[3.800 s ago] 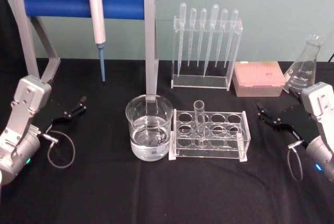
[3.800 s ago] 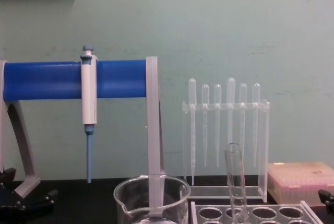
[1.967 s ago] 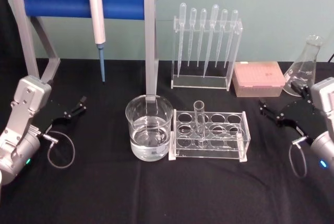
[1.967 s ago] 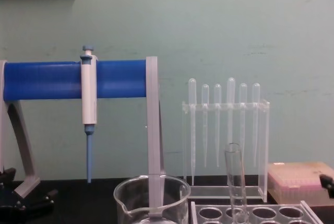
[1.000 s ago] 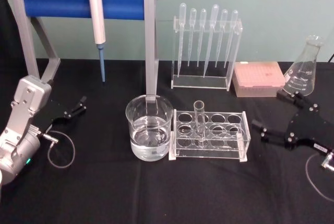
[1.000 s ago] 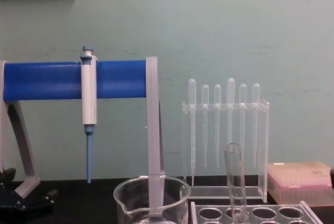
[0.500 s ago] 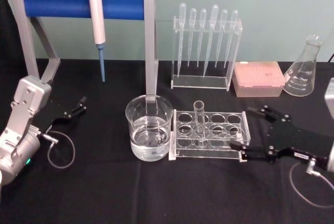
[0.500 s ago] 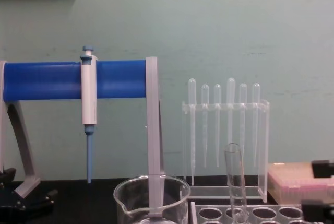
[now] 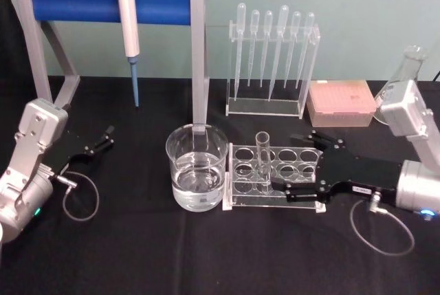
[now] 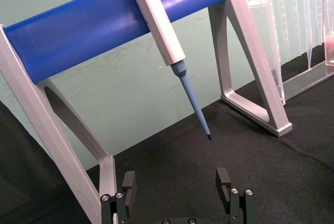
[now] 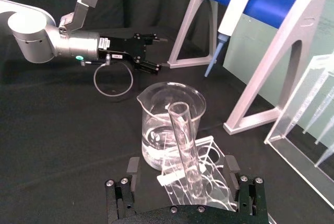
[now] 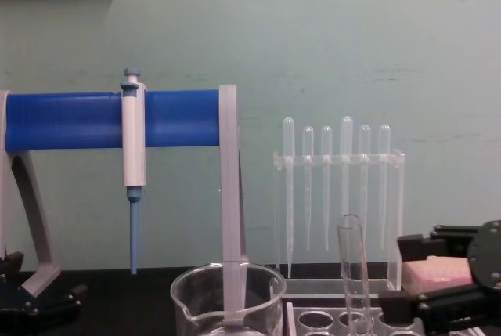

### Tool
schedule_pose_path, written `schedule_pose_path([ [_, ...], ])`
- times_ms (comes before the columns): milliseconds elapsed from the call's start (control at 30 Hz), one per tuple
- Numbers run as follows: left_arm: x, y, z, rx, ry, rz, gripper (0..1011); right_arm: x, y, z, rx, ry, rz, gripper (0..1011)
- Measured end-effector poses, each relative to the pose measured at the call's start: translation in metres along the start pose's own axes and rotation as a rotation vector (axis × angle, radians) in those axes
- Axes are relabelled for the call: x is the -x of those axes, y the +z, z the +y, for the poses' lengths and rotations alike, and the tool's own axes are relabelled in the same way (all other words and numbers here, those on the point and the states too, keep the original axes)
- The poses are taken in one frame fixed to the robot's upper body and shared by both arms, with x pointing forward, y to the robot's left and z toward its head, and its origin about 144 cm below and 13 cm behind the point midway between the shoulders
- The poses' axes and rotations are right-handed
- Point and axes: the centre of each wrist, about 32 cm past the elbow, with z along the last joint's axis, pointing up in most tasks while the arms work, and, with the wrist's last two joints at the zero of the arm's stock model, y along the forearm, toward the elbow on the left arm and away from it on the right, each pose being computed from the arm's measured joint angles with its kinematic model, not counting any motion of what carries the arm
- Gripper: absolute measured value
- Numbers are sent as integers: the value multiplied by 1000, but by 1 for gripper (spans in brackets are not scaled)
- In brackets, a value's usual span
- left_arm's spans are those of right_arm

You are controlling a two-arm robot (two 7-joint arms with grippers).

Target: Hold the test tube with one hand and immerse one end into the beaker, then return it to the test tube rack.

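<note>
Nothing ticked off yet: your right pincer (image 9: 284, 161) hangs spread over the rack (image 9: 242, 199), test tube (image 9: 262, 152) upright in it and ungripped; grasp, dip in the beaker (image 9: 196, 170) left of the rack, and return all remain; left pincer (image 9: 104, 139) spread, parked well left.

Left gripper (image 9: 106, 138): black, two-fingered; screw heads; small white label
Right gripper (image 9: 287, 161): same black build; white label
Left wrist (image 9: 20, 197), right wrist (image 9: 416, 194): silver cylinders; small lights
Cables (image 9: 80, 220): thin grey loops

Bright, even, diffuse light; shadows faint on black tabletop (image 9: 137, 254); small glints on beaker (image 9: 196, 169).
</note>
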Motion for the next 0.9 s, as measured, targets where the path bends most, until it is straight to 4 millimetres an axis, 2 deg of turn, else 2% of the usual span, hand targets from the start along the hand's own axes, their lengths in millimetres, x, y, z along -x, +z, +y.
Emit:
schedule_pose_path([
  [367, 0, 0, 0, 0, 0, 0, 1000, -6, 4, 23, 7, 15, 13, 1002],
  [900, 0, 0, 0, 0, 0, 0, 1000, -16, 4, 40, 2, 10, 9, 1002],
])
